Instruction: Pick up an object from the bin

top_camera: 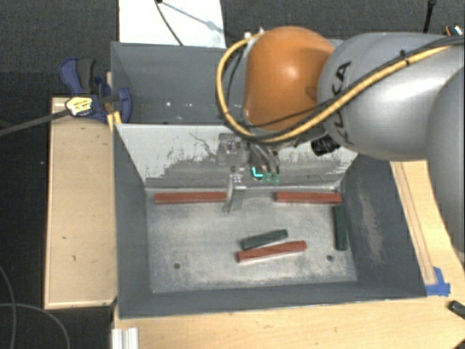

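While hanging low at the foot of the back wall of the bin (196,257), impossible to read as released or clenched: claw (234,203) tucked under the orange cover (287,71) and the wrist, with nothing plainly seen in its grip.

Nearest candidates:
- Red-brown bar (190,197) just beside the claw on the view's left, lying flat along the wall.
- Second red-brown bar (306,197) a little off on the claw's other side, on the same line.
- Possibly one long piece passing behind the claw; cannot tell.

Toward the camera from the claw, well apart from it:
- Dark green stick (264,237) lying right against a red-brown stick (272,251).
- Another dark green stick (339,228) off toward the arm's side.

Likely troubles, judged from this pose:
- Closing on bare floor in the gap between the two bars and coming up with nothing.
- Catching a bar by its very end, then tipping and dropping it on the lift.
- Scraping the sloped back wall, with so little room behind the claw.
- Pinning a bar against wall or floor instead of gripping it, given how flat and thin it lies.
- Nudging a bar sideways along the wall and out of reach.
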Controlling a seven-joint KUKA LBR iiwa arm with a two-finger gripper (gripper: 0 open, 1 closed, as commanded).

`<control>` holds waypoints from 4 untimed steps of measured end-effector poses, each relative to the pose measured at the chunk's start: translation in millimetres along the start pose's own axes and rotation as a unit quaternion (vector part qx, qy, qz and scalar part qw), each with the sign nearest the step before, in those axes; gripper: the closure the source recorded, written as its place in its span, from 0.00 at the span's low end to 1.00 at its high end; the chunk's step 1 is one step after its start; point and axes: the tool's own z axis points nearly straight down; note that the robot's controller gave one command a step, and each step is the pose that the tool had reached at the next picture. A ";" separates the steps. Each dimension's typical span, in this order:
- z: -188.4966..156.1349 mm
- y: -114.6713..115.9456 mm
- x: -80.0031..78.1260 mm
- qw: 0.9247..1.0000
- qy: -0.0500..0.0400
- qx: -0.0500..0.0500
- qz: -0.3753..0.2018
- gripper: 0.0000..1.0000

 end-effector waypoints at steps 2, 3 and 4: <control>143.5 -102.3 79.4 0.996 0.001 0.001 -0.095 0.00; 139.9 -99.7 77.0 0.996 -0.003 0.000 -0.094 1.00; 2.9 -71.1 68.6 0.995 -0.008 0.000 -0.104 1.00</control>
